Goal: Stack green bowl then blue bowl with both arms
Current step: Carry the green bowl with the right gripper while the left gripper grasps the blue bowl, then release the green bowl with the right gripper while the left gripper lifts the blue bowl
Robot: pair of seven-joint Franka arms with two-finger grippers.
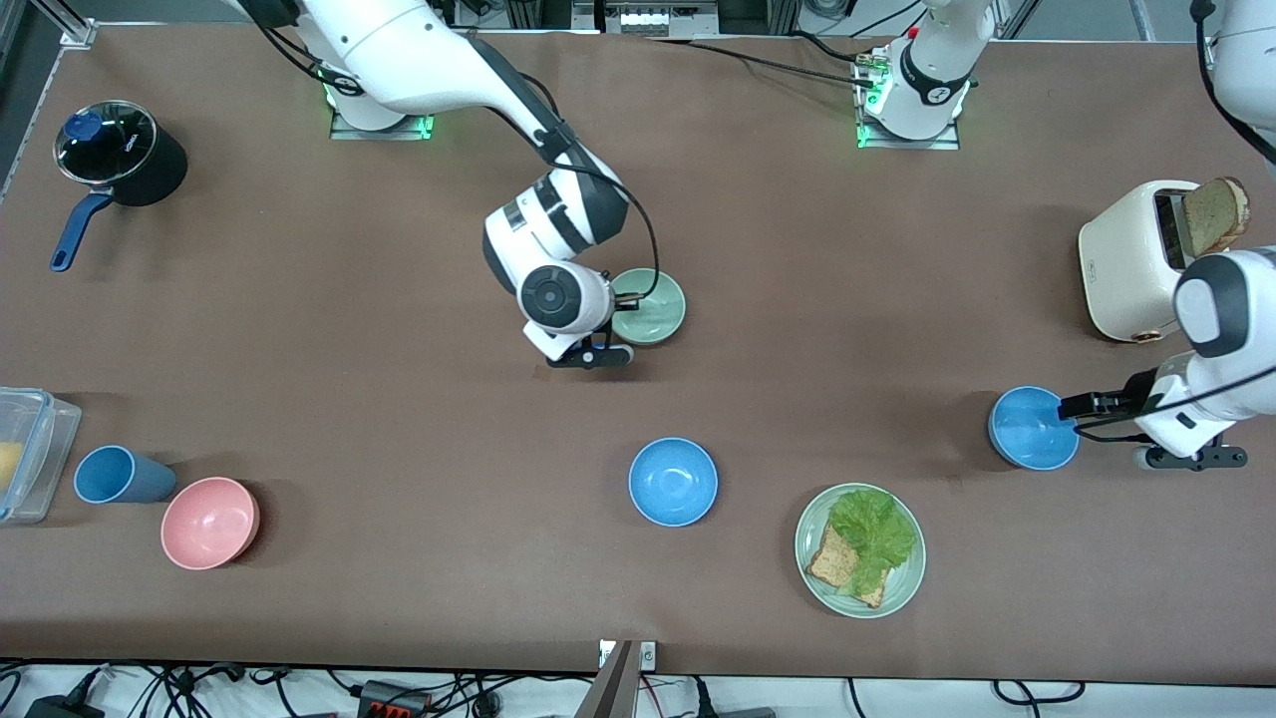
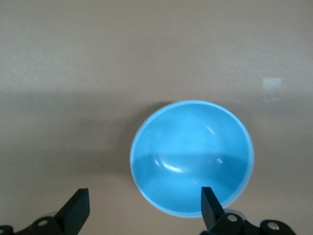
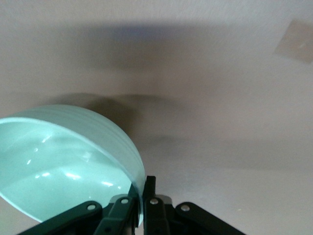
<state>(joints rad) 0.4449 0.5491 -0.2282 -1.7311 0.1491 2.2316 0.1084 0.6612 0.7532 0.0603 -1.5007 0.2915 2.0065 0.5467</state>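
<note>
The pale green bowl (image 1: 660, 311) is near the table's middle, toward the robots' bases. My right gripper (image 1: 628, 297) is shut on its rim. In the right wrist view the green bowl (image 3: 63, 166) hangs tilted from my right gripper (image 3: 143, 198) and seems a little off the table. A blue bowl (image 1: 1027, 437) sits toward the left arm's end. My left gripper (image 1: 1067, 406) is open over its edge. In the left wrist view one fingertip (image 2: 210, 203) is over the blue bowl's (image 2: 191, 156) rim, and my left gripper (image 2: 144, 208) holds nothing.
A second blue bowl (image 1: 673, 482) sits nearer the camera, with a green plate (image 1: 902, 588) of lettuce and toast beside it. A toaster (image 1: 1131, 264) stands by the left arm. A pink bowl (image 1: 210, 523), blue cup (image 1: 118, 475), clear container (image 1: 30, 449) and pot (image 1: 120, 155) stand toward the right arm's end.
</note>
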